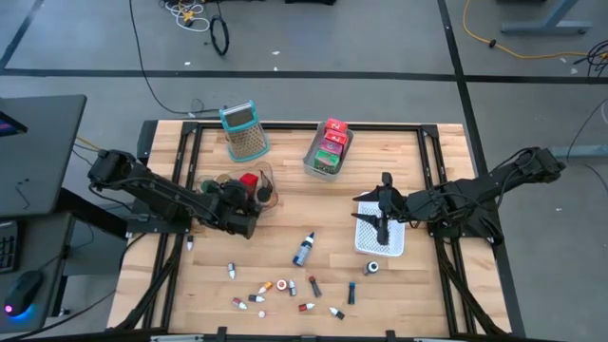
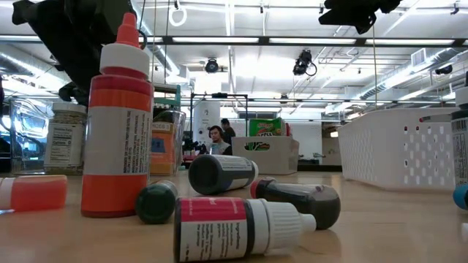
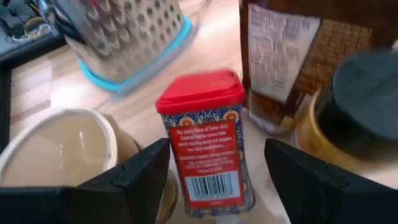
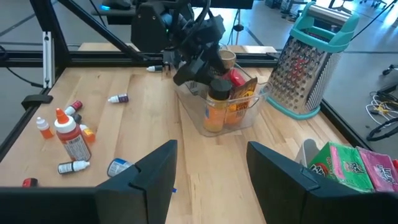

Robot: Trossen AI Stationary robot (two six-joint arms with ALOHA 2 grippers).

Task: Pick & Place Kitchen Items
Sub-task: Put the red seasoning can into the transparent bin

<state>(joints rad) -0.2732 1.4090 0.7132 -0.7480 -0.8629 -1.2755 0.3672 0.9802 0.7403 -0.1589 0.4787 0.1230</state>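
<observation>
A clear container (image 1: 239,186) (image 4: 217,118) sits left of the table's middle and holds short jars and tins. My left gripper (image 1: 249,193) (image 3: 214,180) reaches into it, open. Its fingers stand on either side of an upright red-lidded tin (image 3: 205,143) (image 4: 236,78), and a gap shows on one side. Beside the tin are a black-lidded orange jar (image 3: 360,99) (image 4: 217,102) and a cream-topped round tub (image 3: 59,146). My right gripper (image 1: 380,204) (image 4: 211,180) hangs open and empty above the white basket (image 1: 380,237) (image 2: 398,150). Several small bottles (image 1: 285,290) (image 2: 117,124) lie loose near the near edge.
The teal-handled grater (image 1: 245,131) (image 4: 314,62) stands behind the clear container. A grey bin (image 1: 316,160) at the far middle holds red, green and pink packets (image 4: 345,165). A blue bottle (image 1: 304,249) lies mid-table. Bare wood lies between container and basket.
</observation>
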